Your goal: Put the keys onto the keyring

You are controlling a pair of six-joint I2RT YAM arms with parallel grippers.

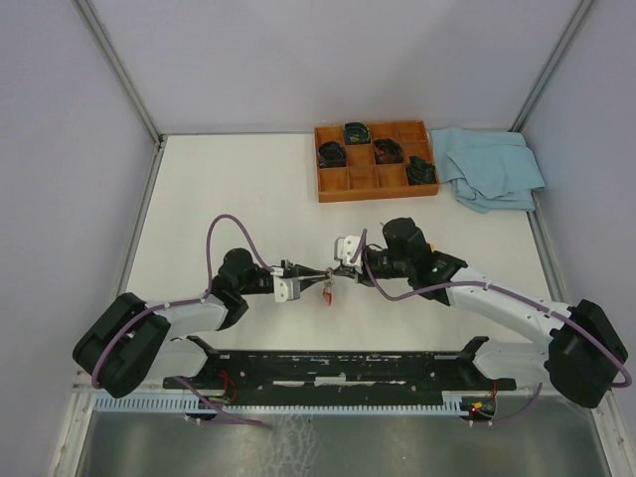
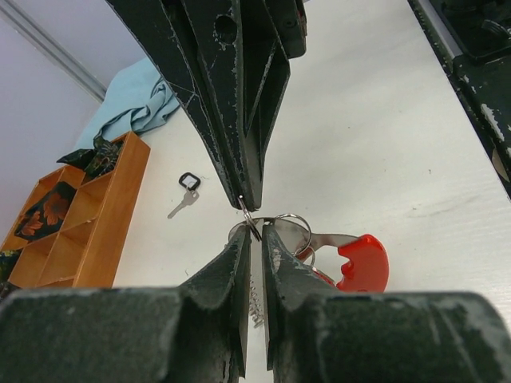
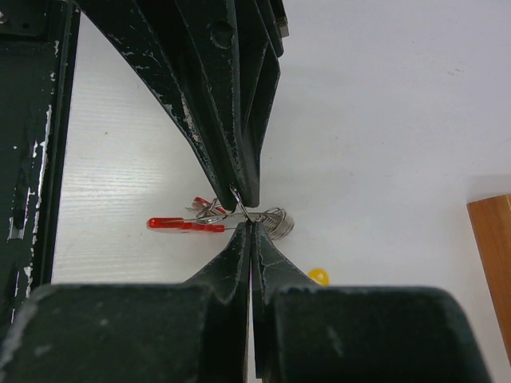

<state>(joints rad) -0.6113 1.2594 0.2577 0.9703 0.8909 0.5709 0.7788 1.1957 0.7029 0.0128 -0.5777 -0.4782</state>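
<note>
Over the middle of the desk point(image 1: 219, 189), the top camera showed me the left pincer point(image 1: 308, 270) and the right pincer point(image 1: 344, 269) meeting tip to tip, with a red piece point(image 1: 326, 294) dangling just below them. A wooden tray point(image 1: 373, 197) and a blue cloth point(image 1: 492, 167) sat side by side at the far side.

From the left wrist, the left pincer's fingers were clamped nearly together on the wire of the keyring point(image 2: 291, 227). The right pincer came down from above, closed, its tip touching that same wire. The red piece hung from the ring, but I could not tell whether it was the band or the red-capped key. A plain key point(image 2: 182, 204) with a black loop lay apart, nearer the tray.

From the right wrist, the right pincer's fingers were pressed flat together at the ring's coil, gripping it as far as I could judge. A yellow-capped key point(image 3: 318, 276) lay on the desk just beside them, only its cap showing.

I judged the threading unfinished, since that yellow key was not on the ring. The next move called for one pincer to hold the ring steady while the other let go and fetched the key. Its hole would then have to meet the ring's split end squarely.
</note>
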